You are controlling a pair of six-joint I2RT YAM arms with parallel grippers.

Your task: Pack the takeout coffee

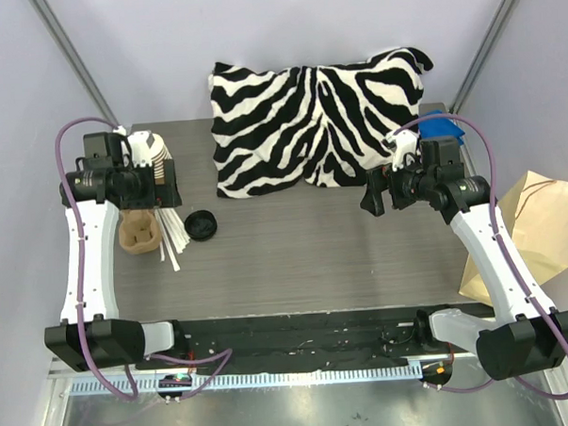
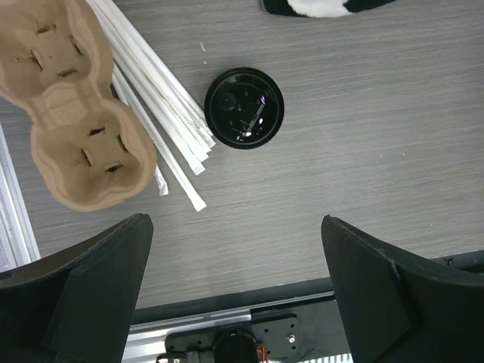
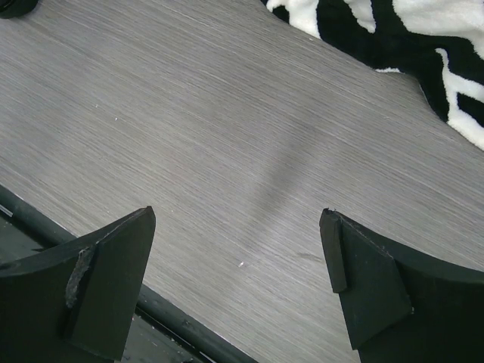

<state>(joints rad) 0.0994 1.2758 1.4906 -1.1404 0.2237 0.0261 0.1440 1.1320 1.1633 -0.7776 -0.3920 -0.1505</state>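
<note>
Both hands are held open: left hand point(image 2: 233, 225); right hand point(image 3: 236, 215) | risk: loose lid point(image 2: 244, 107) may be mistaken for the unseen takeout coffee

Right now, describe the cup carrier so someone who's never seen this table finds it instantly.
Start at the zebra-striped pillow at the far edge of the table, then move to the table's left side. The cup carrier lies there beside a fan of white straws, with a round black lid just past them. It is the only tan moulded-pulp piece, with slotted cup wells.
</note>
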